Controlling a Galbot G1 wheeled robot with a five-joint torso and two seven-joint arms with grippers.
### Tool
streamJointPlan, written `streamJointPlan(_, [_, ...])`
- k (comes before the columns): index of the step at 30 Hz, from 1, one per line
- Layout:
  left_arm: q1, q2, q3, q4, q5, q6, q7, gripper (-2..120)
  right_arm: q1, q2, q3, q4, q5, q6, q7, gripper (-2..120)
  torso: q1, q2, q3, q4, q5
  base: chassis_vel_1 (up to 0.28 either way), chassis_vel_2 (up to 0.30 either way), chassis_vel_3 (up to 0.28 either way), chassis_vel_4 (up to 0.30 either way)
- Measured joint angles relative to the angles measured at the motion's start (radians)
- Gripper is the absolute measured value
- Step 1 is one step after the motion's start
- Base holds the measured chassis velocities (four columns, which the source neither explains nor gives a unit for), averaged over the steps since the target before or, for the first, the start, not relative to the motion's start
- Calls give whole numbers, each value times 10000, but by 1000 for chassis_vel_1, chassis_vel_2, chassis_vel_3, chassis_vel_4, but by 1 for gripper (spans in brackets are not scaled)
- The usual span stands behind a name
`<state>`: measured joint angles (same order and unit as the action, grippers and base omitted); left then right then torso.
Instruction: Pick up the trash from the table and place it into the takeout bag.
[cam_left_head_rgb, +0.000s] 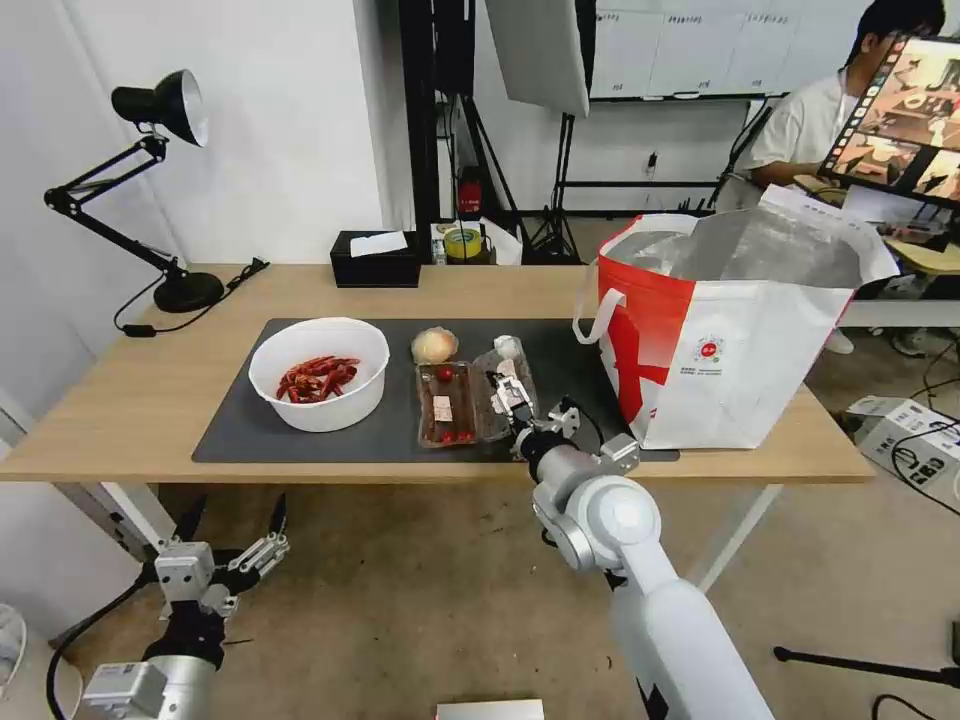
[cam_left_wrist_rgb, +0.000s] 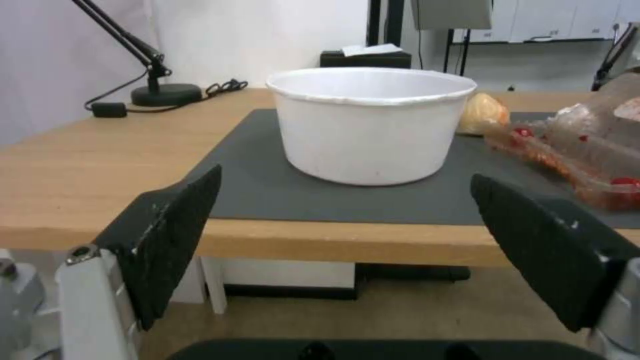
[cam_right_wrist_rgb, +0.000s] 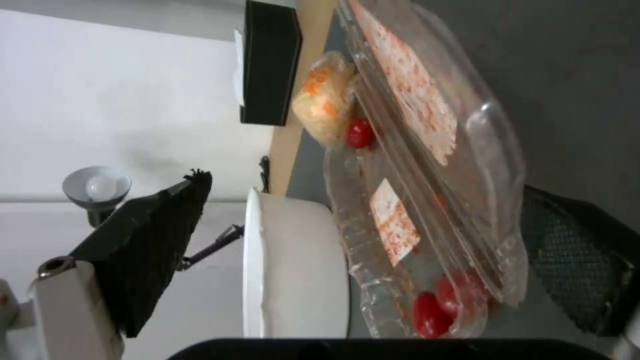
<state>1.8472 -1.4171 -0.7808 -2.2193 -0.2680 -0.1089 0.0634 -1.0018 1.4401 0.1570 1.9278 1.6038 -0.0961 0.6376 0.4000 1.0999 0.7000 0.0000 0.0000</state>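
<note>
On the table (cam_left_head_rgb: 130, 400) a dark mat carries the trash: a white bowl (cam_left_head_rgb: 318, 385) of red scraps, a pale peach ball (cam_left_head_rgb: 434, 346), a clear two-part tray (cam_left_head_rgb: 455, 405) and a small crumpled tissue (cam_left_head_rgb: 508, 346). The red-and-white takeout bag (cam_left_head_rgb: 720, 340) stands open at the right end. My right gripper (cam_left_head_rgb: 508, 392) is open over the tray's right half. In the right wrist view its fingers (cam_right_wrist_rgb: 153, 250) straddle the tray (cam_right_wrist_rgb: 413, 165). My left gripper (cam_left_head_rgb: 235, 545) is held open in front of the table's front edge, facing the bowl (cam_left_wrist_rgb: 370, 125).
A black tissue box (cam_left_head_rgb: 375, 262) sits at the table's back edge. A black desk lamp (cam_left_head_rgb: 165, 200) stands at the back left with its cord trailing on the wood. Bare wood lies left of the mat. Stands and cables crowd the floor behind and to the right.
</note>
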Motion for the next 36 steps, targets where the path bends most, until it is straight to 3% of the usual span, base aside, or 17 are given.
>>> streamJointPlan(15, [-4, -107, 8, -125, -16, -6, 1, 100, 306, -187, -84, 316, 22, -289, -34, 100, 0, 0, 0, -1, 0, 0, 0, 0, 0])
streamJointPlan(23, [10, -125, -19, -220, -14, -6, 2, 100, 818, 52, -443, -9, 582, -870, -67, 100, 0, 0, 0, -1, 0, 0, 0, 0, 0])
streamJointPlan(30, [-18, -157, -1, -244, -14, -6, 3, 100, 1248, 250, -807, -501, 952, -1206, 497, 100, 0, 0, 0, 1, -1, 0, 0, 0, 0])
streamJointPlan(36, [-84, -64, -8, -244, -108, 9, 2, 100, 1411, -142, -823, -358, 1012, -1313, 181, 100, 0, 0, 0, -1, 0, 0, 0, 0, 0])
